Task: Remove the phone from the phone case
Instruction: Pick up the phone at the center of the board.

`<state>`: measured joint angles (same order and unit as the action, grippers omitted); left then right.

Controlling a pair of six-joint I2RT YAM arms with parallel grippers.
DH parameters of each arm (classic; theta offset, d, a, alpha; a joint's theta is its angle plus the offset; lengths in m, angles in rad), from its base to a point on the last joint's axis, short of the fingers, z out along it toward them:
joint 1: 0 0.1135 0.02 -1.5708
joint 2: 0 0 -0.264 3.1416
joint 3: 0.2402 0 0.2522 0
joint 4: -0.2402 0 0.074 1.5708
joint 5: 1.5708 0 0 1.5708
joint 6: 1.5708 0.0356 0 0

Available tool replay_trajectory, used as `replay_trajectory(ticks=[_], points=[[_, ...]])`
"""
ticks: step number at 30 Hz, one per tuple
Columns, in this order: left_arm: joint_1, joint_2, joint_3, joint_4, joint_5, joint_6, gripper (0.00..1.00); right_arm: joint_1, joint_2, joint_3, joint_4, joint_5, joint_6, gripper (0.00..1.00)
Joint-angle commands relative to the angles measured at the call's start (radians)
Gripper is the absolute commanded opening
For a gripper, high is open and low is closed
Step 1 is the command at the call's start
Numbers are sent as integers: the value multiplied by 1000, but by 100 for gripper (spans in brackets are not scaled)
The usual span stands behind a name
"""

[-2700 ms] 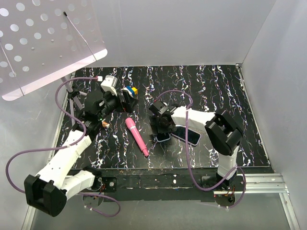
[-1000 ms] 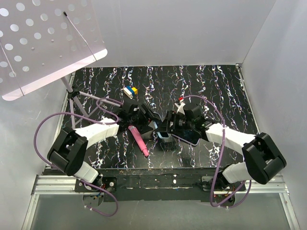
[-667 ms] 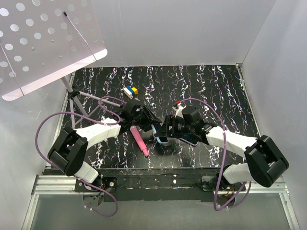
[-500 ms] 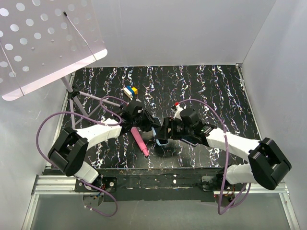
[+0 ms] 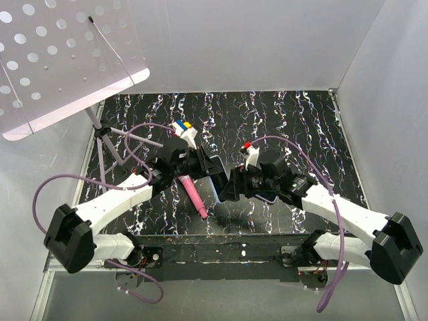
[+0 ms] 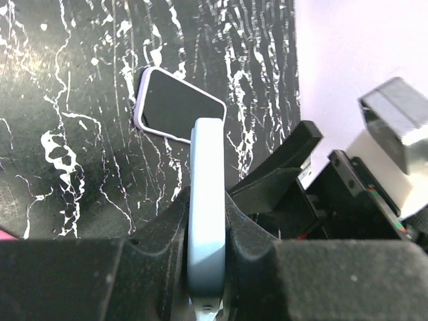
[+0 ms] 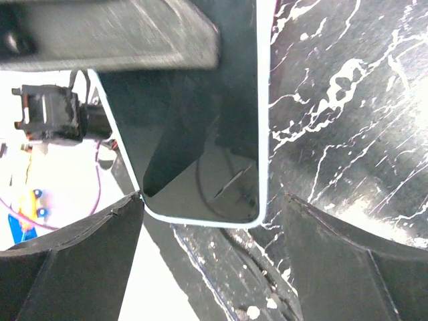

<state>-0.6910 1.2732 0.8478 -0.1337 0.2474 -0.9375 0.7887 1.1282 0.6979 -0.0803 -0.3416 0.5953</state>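
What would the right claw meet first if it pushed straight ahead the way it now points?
Most likely the cased phone, held on edge by the shut left claw: it sits in line between the right claw's open fingers. How near is unclear.

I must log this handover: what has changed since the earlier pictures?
The left gripper swung in to centre and shut on the blue-cased phone, which the right gripper lifted off the table and now flanks, open. The pink pen and blocks stayed.
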Motion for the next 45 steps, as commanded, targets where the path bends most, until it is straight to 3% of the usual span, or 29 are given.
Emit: replay_trajectory(ticks=[1, 7, 14, 23, 25, 31, 36, 38, 39, 42, 44, 45], points=[[11, -129, 49, -27, 43, 134, 0, 4, -74, 34, -50, -135, -65, 89], [22, -241, 14, -28, 55, 132, 0, 0, -133, 48, -107, -158, -55, 89], [44, -350, -142, 399, 309, -78, 0, -25, -246, 34, 17, -353, 8, 84], [45, -219, 20, 308, 654, 14, 0, -66, -206, 162, -82, -398, -45, 79], [45, -207, 25, 327, 690, 2, 0, -68, -182, 190, -70, -457, -35, 75], [45, -192, 39, 367, 692, -32, 0, -66, -76, 192, 135, -695, 110, 39], [44, -186, 42, 394, 621, -73, 0, -65, -82, 112, 362, -723, 242, 32], [44, -183, 27, 427, 607, -119, 0, -66, -85, 83, 448, -723, 296, 16], [44, -181, 22, 427, 596, -132, 9, -65, -84, 72, 488, -721, 317, 2], [44, -224, 28, 311, 508, -78, 55, -65, -103, 63, 447, -602, 310, 1], [45, -286, 13, 217, 411, -34, 80, -65, -136, 40, 418, -504, 305, 1], [45, -343, -13, 186, 359, -29, 86, -65, -154, 25, 450, -472, 320, 1]])
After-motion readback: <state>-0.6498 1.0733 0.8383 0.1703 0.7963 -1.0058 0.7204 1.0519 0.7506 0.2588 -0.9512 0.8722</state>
